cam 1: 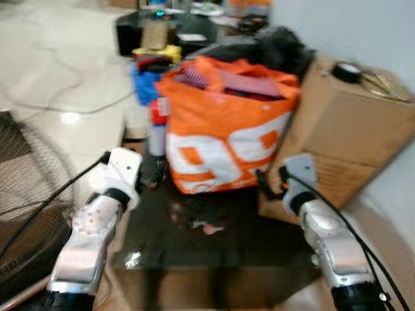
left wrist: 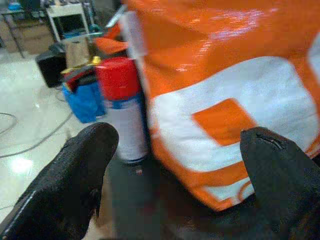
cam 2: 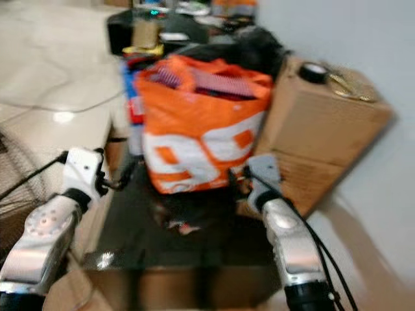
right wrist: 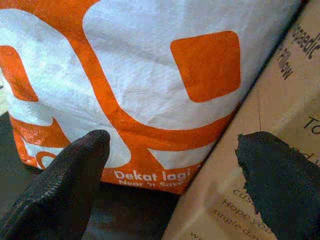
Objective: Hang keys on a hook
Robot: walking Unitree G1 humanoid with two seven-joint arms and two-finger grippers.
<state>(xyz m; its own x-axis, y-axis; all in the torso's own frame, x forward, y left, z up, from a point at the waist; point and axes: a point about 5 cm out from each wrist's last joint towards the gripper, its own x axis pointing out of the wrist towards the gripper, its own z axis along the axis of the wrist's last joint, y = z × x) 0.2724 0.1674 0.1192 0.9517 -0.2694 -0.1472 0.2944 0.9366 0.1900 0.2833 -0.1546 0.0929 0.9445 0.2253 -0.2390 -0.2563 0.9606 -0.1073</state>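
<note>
Head stereo pair looks forward and down, blurred. Each wrist camera sights along its own spread fingers, close to the orange bag [cam 1: 224, 126], which all four views share.

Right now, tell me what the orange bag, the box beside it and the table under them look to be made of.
Orange bag: probably woven plastic, glossy; the left wrist view shows sheen and creases across the print.
Box: brown corrugated cardboard, matte, with black printed lettering in the right wrist view.
Table: dark and shiny, reflecting light spots; glass or polished lacquer, can't tell which.
</note>
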